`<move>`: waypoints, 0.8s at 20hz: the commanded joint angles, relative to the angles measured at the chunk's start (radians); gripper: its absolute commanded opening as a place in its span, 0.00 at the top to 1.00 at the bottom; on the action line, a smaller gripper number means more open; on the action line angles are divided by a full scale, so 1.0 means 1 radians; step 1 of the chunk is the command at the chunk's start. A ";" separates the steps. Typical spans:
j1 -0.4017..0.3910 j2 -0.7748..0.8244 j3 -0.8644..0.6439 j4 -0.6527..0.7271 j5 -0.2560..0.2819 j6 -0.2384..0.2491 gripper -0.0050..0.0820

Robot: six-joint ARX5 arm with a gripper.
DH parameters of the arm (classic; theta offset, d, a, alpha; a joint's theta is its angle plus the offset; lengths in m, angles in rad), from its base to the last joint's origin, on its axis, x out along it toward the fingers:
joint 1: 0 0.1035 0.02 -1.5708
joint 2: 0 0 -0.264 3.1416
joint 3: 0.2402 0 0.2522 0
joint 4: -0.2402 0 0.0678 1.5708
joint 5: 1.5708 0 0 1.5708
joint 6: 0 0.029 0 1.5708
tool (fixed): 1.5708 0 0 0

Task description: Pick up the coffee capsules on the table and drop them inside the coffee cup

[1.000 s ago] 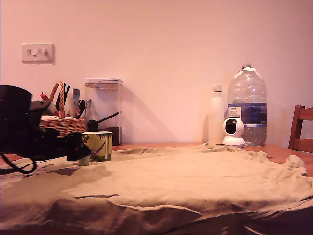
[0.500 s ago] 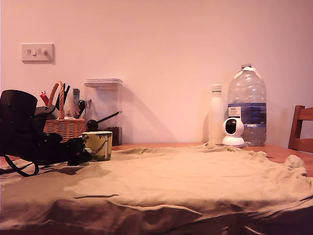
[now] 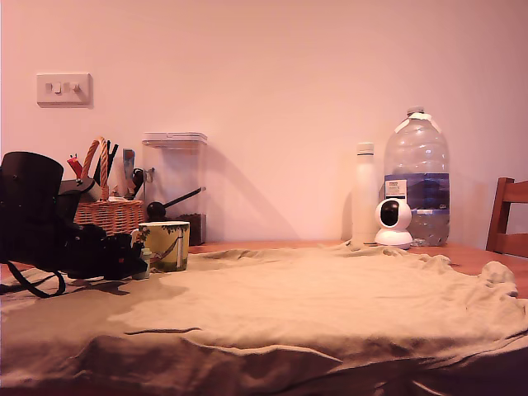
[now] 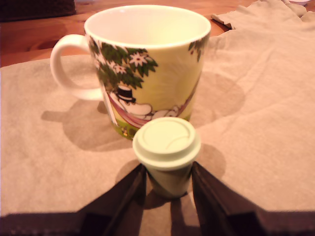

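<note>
The black gripper [image 4: 167,189] is closed around the small pale green capsule [image 4: 167,152], just before the yellow-green pictured mug [image 4: 147,64], on a wrinkled beige cloth [image 4: 256,123] covering the wooden table [image 3: 478,256].

A glossy ceramic coffee cup [image 4: 147,64] and a smooth matt capsule [image 4: 167,155] are sitting on creased matt cloth [image 4: 256,132] covering the wooden desk [image 4: 39,39].

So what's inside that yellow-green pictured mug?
Only the upper inner wall of the yellow-green pictured ceramic mug shows, pale and bare. Its bottom is hidden by the rim.
</note>
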 commanded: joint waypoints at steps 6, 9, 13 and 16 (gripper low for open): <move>-0.008 0.016 0.004 0.049 0.163 0.005 0.69; -0.009 0.004 0.004 0.053 0.268 0.005 0.69; -0.018 -0.036 0.004 0.071 0.364 0.002 0.69; -0.027 -0.072 0.006 0.099 0.367 -0.003 0.69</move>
